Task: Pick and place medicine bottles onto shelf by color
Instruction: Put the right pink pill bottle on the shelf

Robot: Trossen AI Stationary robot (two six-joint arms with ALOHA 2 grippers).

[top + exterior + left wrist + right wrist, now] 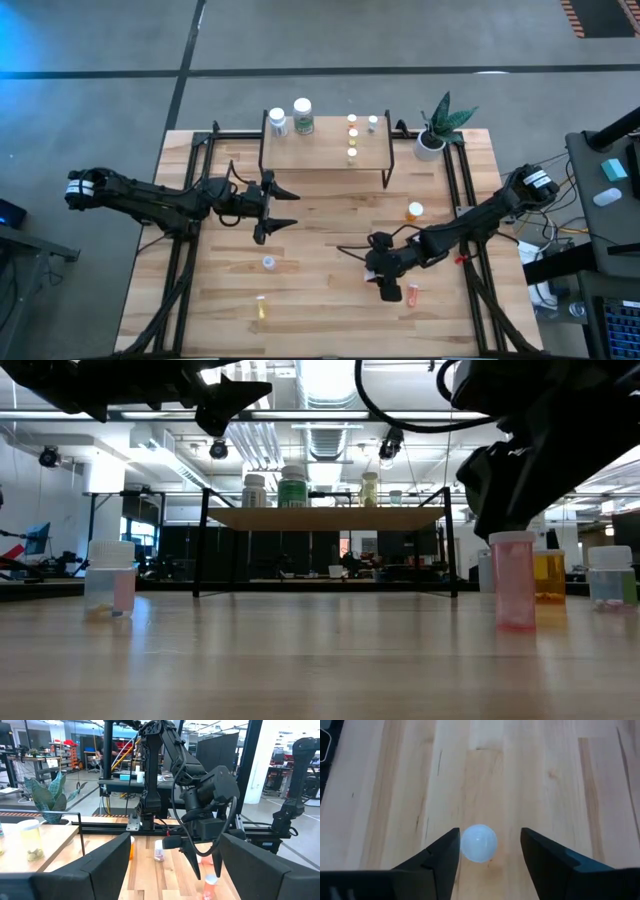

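Observation:
My right gripper (388, 287) (490, 834) is open and points down over the near right part of the table. Its fingers stand on either side of the white cap (479, 843) of an orange-red medicine bottle (515, 582) (210, 887) and do not touch it. The bottle stands upright on its base. My left gripper (283, 208) (175, 840) is open and waits in the air just in front of the shelf (325, 152). On the shelf stand two larger white-capped bottles (290, 119) and several tiny ones (353, 136).
An orange bottle (414, 211) stands on the table right of the shelf. A clear one (268, 263) and a yellow one (261, 308) sit on the near left part of the table. A potted plant (432, 138) stands at the far right corner. Black rails (190, 220) run along both sides.

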